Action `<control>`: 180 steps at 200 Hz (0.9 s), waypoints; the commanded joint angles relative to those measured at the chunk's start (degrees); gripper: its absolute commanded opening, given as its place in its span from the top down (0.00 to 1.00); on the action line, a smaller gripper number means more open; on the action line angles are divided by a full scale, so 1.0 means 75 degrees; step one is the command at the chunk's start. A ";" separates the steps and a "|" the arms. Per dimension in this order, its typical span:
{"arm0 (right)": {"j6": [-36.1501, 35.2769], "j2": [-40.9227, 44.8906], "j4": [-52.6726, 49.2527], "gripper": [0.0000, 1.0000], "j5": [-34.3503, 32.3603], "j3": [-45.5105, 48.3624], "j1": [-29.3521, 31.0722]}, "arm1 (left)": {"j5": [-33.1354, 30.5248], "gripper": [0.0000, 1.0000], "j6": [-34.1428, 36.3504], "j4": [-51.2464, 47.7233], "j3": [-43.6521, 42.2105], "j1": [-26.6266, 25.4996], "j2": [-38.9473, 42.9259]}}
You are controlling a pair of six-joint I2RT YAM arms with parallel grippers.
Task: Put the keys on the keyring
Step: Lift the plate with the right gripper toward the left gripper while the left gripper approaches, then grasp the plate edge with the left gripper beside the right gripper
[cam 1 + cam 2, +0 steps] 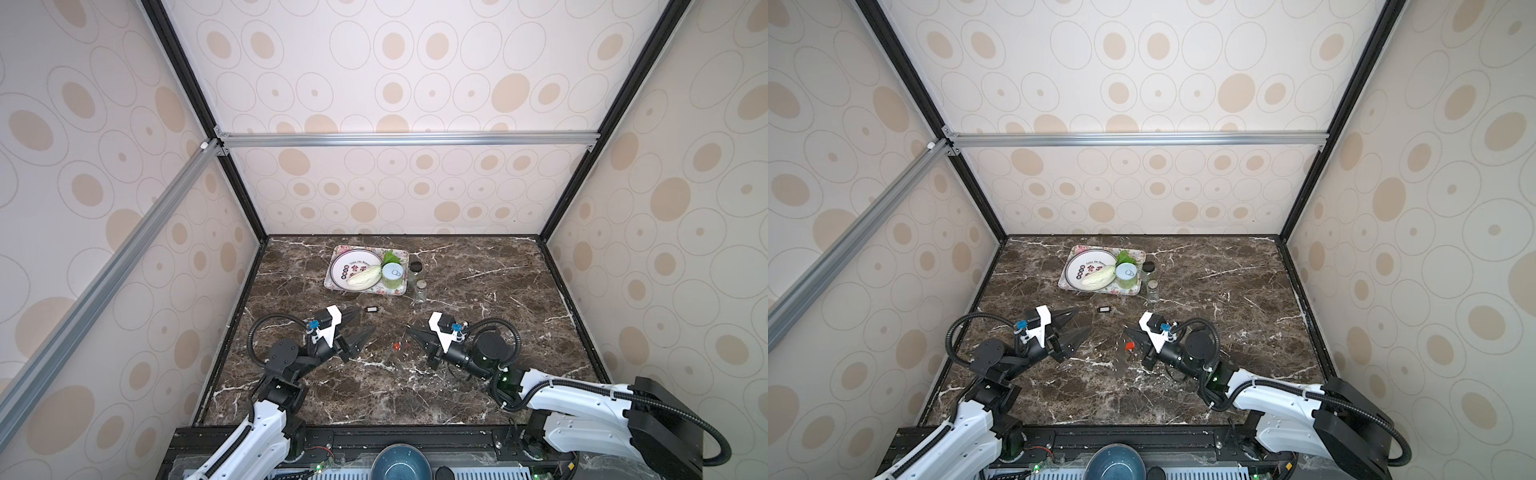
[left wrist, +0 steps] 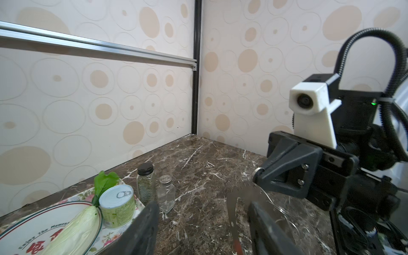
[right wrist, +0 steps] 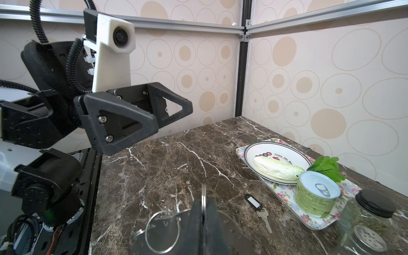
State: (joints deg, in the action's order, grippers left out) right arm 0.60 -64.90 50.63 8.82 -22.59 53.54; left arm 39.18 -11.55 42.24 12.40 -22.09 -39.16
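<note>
Lying near left claw (image 1: 367, 320): black-tagged key (image 1: 371, 309).

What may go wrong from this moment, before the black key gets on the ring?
1. The right gripper pinches the keyring only by its thin edge. A push from the other arm may twist it or make it slip.
2. The black-tag key lies flat on the table, so the open left gripper may scrape the surface or miss it.
</note>
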 commanded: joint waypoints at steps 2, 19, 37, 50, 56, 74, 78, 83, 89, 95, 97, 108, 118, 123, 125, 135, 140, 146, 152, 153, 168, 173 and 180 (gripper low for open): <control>-0.0035 0.0134 0.0825 1.00 0.0534 0.0092 -0.0019 | 0.0137 0.36 0.0688 0.0077 0.0315 -0.0370 -0.0073; -0.0057 0.0101 0.1055 1.00 0.0914 0.0202 -0.0017 | 0.0213 0.37 0.0740 0.0086 0.0338 -0.0488 -0.0194; -0.0069 0.0009 0.1397 1.00 0.1209 0.0315 -0.0021 | 0.0414 0.38 0.0784 0.0261 0.0371 -0.0633 -0.0392; -0.0069 -0.0081 0.1616 1.00 0.1432 0.0363 -0.0023 | 0.0541 0.41 0.0857 0.0344 0.0434 -0.0746 -0.0555; -0.0079 -0.0135 0.1701 1.00 0.1528 0.0369 -0.0018 | 0.0598 0.42 0.0902 0.0345 0.0482 -0.0779 -0.0638; -0.0036 -0.0324 0.1899 1.00 0.1779 0.0330 -0.0015 | 0.0840 0.48 0.1051 0.0241 0.0612 -0.0891 -0.0851; -0.0023 -0.0372 0.1936 1.00 0.1815 0.0318 -0.0018 | 0.0899 0.49 0.1095 0.0223 0.0635 -0.0915 -0.0883; -0.0008 -0.0424 0.1993 1.00 0.1853 0.0317 -0.0019 | 0.0970 0.50 0.1142 0.0216 0.0643 -0.0942 -0.0916; 0.0004 -0.0478 0.2033 1.00 0.1881 0.0302 -0.0019 | 0.1050 0.52 0.1195 0.0216 0.0643 -0.0976 -0.0942; 0.0020 -0.0537 0.2080 1.00 0.1903 0.0304 -0.0024 | 0.1095 0.54 0.1242 0.0233 0.0623 -0.1007 -0.0964; 0.0024 -0.0552 0.2093 1.00 0.1905 0.0296 -0.0022 | 0.1108 0.54 0.1255 0.0238 0.0620 -0.1014 -0.0966; 0.0007 -0.0601 0.2157 1.00 0.1941 0.0316 -0.0025 | 0.1167 0.55 0.1321 0.0294 0.0569 -0.1066 -0.0952; -0.0007 -0.0587 0.2155 1.00 0.1966 0.0329 -0.0023 | 0.1214 0.56 0.1368 0.0344 0.0520 -0.1114 -0.0933; -0.0024 -0.0580 0.2147 1.00 0.1976 0.0329 -0.0019 | 0.1248 0.56 0.1406 0.0336 0.0514 -0.1131 -0.0926; -0.0022 -0.0572 0.2144 1.00 0.1985 0.0331 -0.0021 | 0.1263 0.56 0.1419 0.0334 0.0505 -0.1141 -0.0930; -0.0023 -0.0555 0.2132 1.00 0.2054 0.0328 -0.0025 | 0.1359 0.58 0.1497 0.0322 0.0508 -0.1185 -0.0937; -0.0022 -0.0536 0.2132 1.00 0.2103 0.0322 -0.0024 | 0.1408 0.58 0.1525 0.0313 0.0514 -0.1208 -0.0952; -0.0011 -0.0540 0.2121 1.00 0.2168 0.0316 -0.0020 | 0.1476 0.59 0.1549 0.0299 0.0526 -0.1226 -0.0966; 0.0002 -0.0528 0.2130 1.00 0.2220 0.0299 -0.0017 | 0.1539 0.61 0.1583 0.0286 0.0546 -0.1244 -0.0987; 0.0008 -0.0525 0.2125 1.00 0.2227 0.0302 -0.0021 | 0.1544 0.61 0.1585 0.0280 0.0548 -0.1253 -0.0994; 0.0034 -0.0524 0.2130 1.00 0.2366 0.0293 -0.0023 | 0.1642 0.63 0.1651 0.0252 0.0590 -0.1307 -0.1046; 0.0028 -0.0522 0.2123 1.00 0.2411 0.0284 -0.0025 | 0.1660 0.64 0.1657 0.0251 0.0596 -0.1318 -0.1065; 0.0041 -0.0522 0.2120 1.00 0.2461 0.0282 -0.0016 | 0.1673 0.65 0.1675 0.0239 0.0614 -0.1345 -0.1083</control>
State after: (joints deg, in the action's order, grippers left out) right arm 0.71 -69.43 62.67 24.49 -20.12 53.54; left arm 49.08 -1.56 42.74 14.72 -31.24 -46.85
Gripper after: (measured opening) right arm 0.046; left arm 0.366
